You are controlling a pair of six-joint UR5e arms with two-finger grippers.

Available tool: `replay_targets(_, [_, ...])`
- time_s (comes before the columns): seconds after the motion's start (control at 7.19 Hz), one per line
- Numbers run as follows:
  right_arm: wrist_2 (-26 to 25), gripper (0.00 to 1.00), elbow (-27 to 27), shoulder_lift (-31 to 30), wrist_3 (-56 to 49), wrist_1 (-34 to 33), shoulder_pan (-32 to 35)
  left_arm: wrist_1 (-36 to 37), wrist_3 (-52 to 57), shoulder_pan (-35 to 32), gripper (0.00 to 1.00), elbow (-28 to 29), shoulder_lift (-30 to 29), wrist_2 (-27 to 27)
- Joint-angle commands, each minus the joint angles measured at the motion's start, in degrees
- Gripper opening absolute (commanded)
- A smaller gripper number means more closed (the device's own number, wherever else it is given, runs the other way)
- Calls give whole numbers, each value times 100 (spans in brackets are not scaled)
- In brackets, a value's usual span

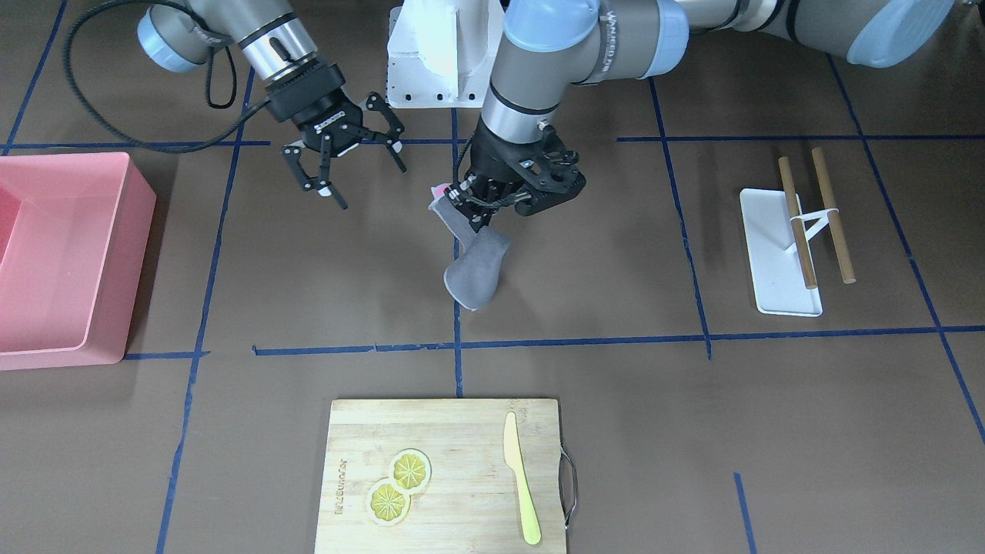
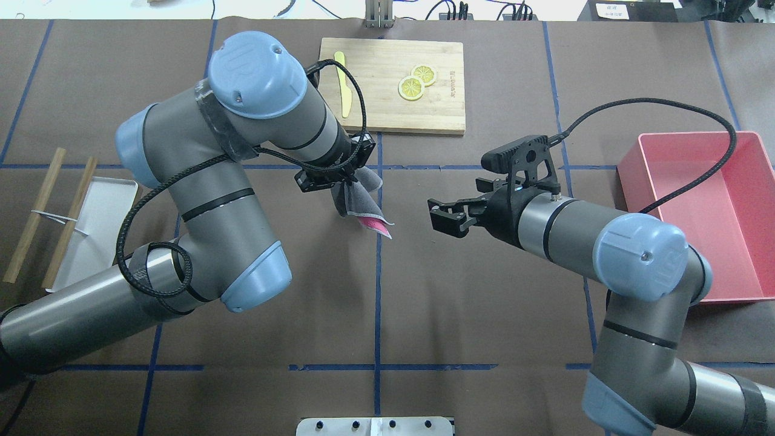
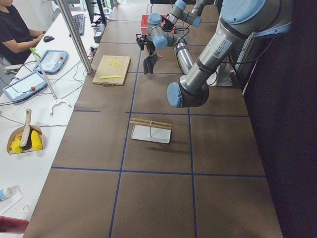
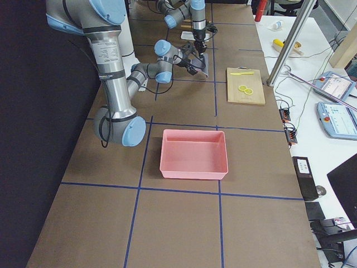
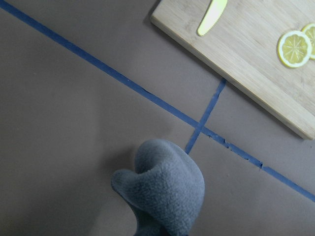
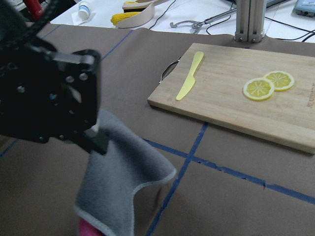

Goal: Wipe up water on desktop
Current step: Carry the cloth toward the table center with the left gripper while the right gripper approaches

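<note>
The flat, matte dark-brown table, marked into rectangles by thin blue tape lines, is spreading under both arms and carrying everything else. The left gripper is pointing down over the middle of the table, its jaws clamped on the upper end of a grey fleece cloth with a pink corner. The cloth is hanging in a loose fold below the jaws, just beside a crossing of the blue tape lines. The views are not showing clearly whether its lower end is touching the table.

The right gripper is hovering near the cloth without touching it, its jaws spread wide apart and holding nothing.

A light bamboo cutting board is lying at the table's far edge from the robot, bearing two yellow lemon slices and a pale yellow plastic knife. A pink rectangular plastic bin is sitting well off on the robot's right side. On the robot's left, a small white tray is lying with two thin wooden sticks resting across a white wire stand on it.
</note>
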Motion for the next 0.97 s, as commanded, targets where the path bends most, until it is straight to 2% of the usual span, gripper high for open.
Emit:
replay_targets(0.0, [-859,100,-98,124,-126,-6,-631,-17,-167,101,0,282,-302,46])
replay_targets(0.14, [-1107,100,-203,273,-187,-15,-781,-17,-177,119,0,266,-355,47])
replay_targets(0.42, [-1171,100,-476,484,-188,-15,-783,1,-203,285,0,222,-417,55])
replay_targets(0.83, [-1338,97,-547,494,-205,-15,-783,1,-282,348,0,152,-417,47])
